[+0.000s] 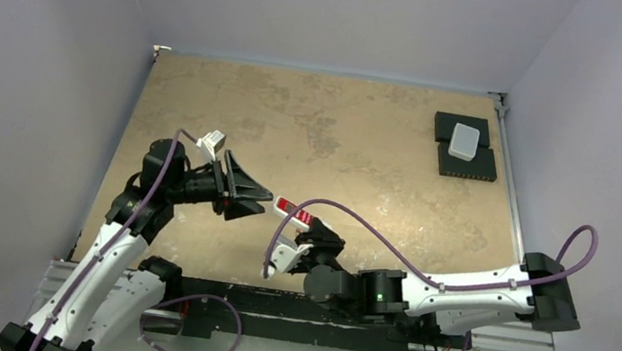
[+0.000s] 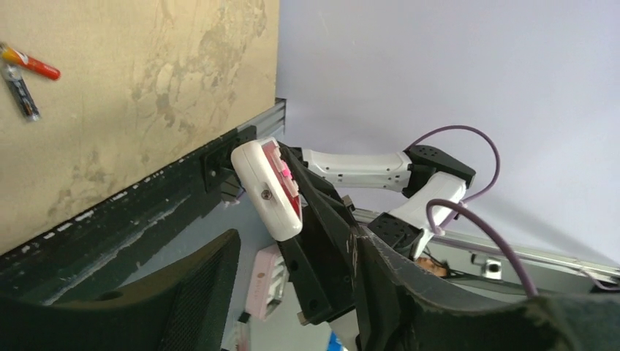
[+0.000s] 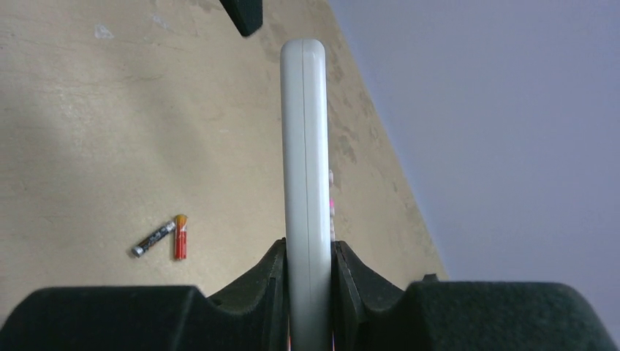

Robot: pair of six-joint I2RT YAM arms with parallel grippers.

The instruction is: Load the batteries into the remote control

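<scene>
My right gripper (image 1: 300,233) is shut on the lower end of the remote control (image 1: 293,211) and holds it up off the table, red button face up in the top view. The right wrist view shows the remote edge-on (image 3: 305,161) between my shut pads (image 3: 272,281). My left gripper (image 1: 254,200) is open and empty, just left of the remote's free end, not touching it. Its wrist view shows the remote (image 2: 265,191) beyond the spread fingers (image 2: 161,300). Two batteries lie side by side on the table (image 3: 179,236) (image 3: 153,239); they also show in the left wrist view (image 2: 33,66) (image 2: 20,91). They are hidden in the top view.
A plain white box (image 1: 465,139) sits on black pads (image 1: 472,168) at the far right of the tan table (image 1: 340,134). A metal rail (image 1: 210,294) runs along the near edge. Grey walls enclose the table on three sides.
</scene>
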